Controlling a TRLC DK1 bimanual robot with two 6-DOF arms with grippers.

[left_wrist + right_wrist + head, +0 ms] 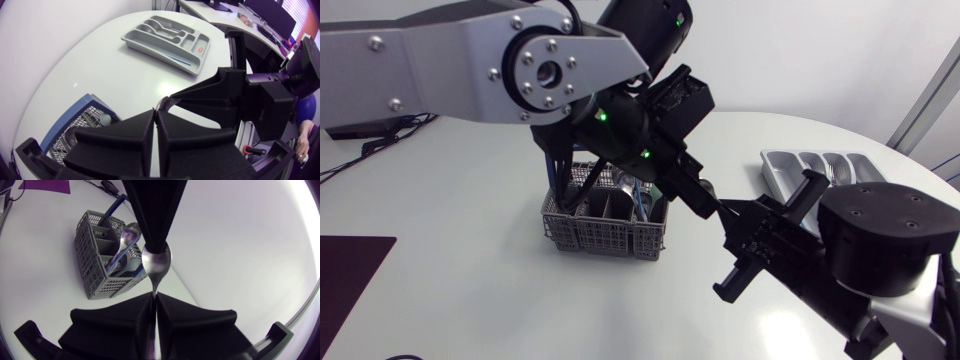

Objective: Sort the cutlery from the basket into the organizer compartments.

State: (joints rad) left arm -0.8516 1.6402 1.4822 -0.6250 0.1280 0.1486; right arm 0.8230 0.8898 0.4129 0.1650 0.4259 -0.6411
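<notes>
A spoon point(156, 262) is held above the white counter point(470, 300), its bowl pinched by the left hand point(155, 242) and its handle by the right hand point(154, 300) (both clenched on it). The basket point(605, 232) lies at 8 o'clock, the organizer point(790, 170) at 2 o'clock.

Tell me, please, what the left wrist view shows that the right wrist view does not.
Left wrist only: the organizer, with cutlery in it, and the right gripper from outside. Right wrist only: the full bowl of the spoon both grippers are shut on, the left gripper pinching it, and a second spoon in the basket. Both: the basket and the white table.
</notes>
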